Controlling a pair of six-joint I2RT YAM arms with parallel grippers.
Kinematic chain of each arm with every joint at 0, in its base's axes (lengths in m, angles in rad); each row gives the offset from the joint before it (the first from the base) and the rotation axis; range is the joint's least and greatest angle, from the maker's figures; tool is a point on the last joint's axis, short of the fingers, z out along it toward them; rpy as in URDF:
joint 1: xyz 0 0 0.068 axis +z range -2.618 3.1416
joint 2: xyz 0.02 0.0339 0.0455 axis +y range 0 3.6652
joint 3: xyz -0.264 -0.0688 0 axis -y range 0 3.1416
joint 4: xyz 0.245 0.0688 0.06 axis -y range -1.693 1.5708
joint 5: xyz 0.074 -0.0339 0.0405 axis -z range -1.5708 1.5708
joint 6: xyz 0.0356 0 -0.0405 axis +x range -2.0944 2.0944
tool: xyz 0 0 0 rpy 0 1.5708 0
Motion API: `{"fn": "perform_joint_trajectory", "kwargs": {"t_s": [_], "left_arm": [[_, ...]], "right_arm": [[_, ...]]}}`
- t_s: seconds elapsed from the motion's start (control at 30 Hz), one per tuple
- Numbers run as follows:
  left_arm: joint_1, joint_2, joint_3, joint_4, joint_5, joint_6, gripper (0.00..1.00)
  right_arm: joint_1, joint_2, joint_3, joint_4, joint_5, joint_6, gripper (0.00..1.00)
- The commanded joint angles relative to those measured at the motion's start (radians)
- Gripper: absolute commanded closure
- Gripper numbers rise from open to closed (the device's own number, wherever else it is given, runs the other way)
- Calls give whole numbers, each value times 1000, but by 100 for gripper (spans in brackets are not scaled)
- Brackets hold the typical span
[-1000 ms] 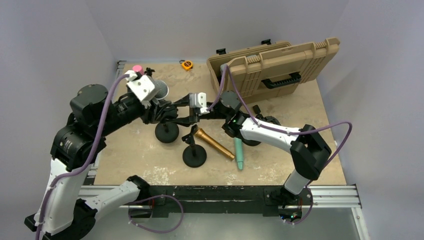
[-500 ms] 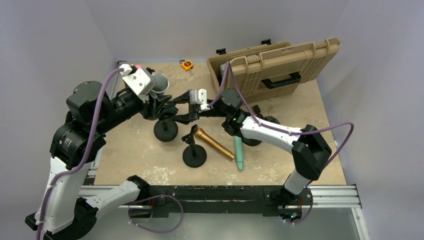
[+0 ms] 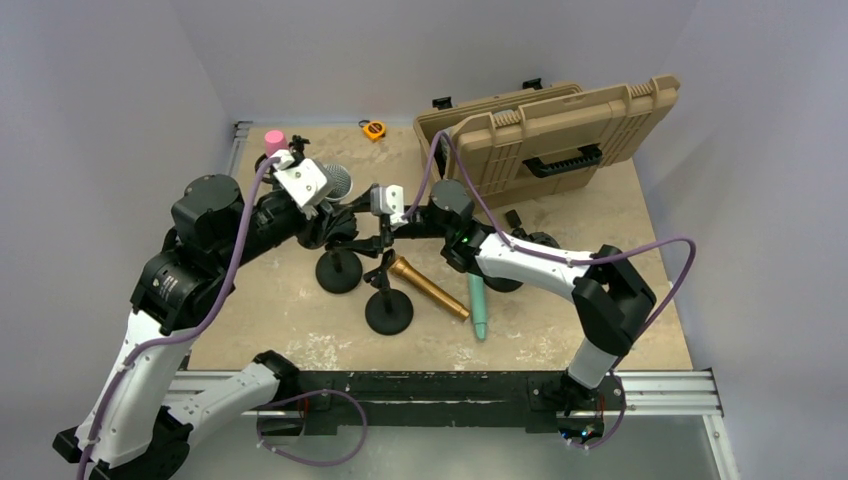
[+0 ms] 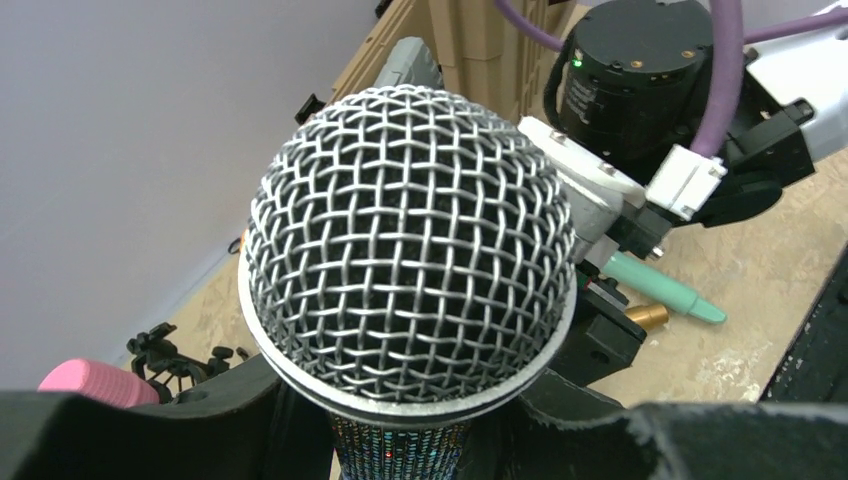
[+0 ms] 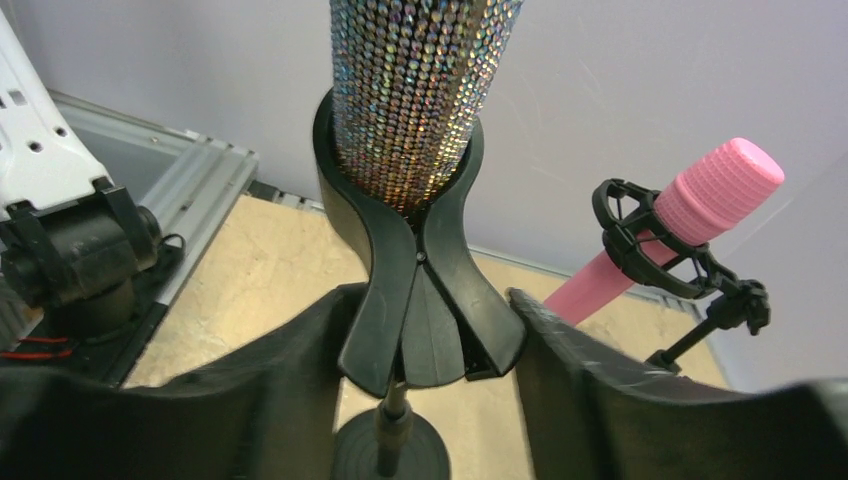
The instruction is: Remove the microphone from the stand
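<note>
Right wrist view: microphone (image 5: 425, 90) not yet out of stand clip (image 5: 420, 300); left hand (image 4: 400, 450) clamps its body, right hand (image 5: 425, 340) straddles clip, grip uncertain.

From above, the left arm (image 3: 250, 215) hides the mic's (image 3: 340, 181) handle. Right wrist view: its head cut off at twelve o'clock, the stand's (image 5: 395, 445) base at six.

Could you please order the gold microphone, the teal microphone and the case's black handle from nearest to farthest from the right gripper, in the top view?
1. Gold microphone, lying just right of the right gripper, towards the arm bases.
2. Teal microphone, further right, beyond the gold one.
3. Black handle, far back right on the case.
</note>
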Motion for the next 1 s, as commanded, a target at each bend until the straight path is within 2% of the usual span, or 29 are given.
{"fn": "perform_joint_trajectory", "kwargs": {"t_s": [0.0,0.03,0.07,0.4,0.43,0.47,0.5,0.57,0.6,0.8,0.97], "left_arm": [[-23,-4,-5,47,141,-92,100],[-22,-4,-5,47,140,-91,100],[-22,-3,-5,46,139,-89,100],[-22,-3,6,35,134,-80,100],[-23,-6,8,34,134,-79,100],[-22,-7,10,35,135,-78,100],[-22,-10,15,36,139,-74,100],[-22,-11,27,35,152,-68,100],[-23,-12,35,32,157,-63,100],[-22,0,113,12,186,-71,100],[-23,35,239,10,243,-132,100]], "right_arm": [[-6,-9,-14,20,72,-80,24],[-6,-11,-18,22,73,-78,17],[-7,-11,-20,20,73,-78,16],[-14,8,-1,-13,64,-94,29],[-14,12,1,-15,62,-96,35],[-14,17,4,-20,58,-98,46],[-14,23,9,-25,64,-99,62],[-13,30,17,-38,86,-101,84],[-12,31,21,-42,99,-100,99],[-12,42,47,-39,120,-83,100],[-11,74,67,-63,155,-78,100]]}}
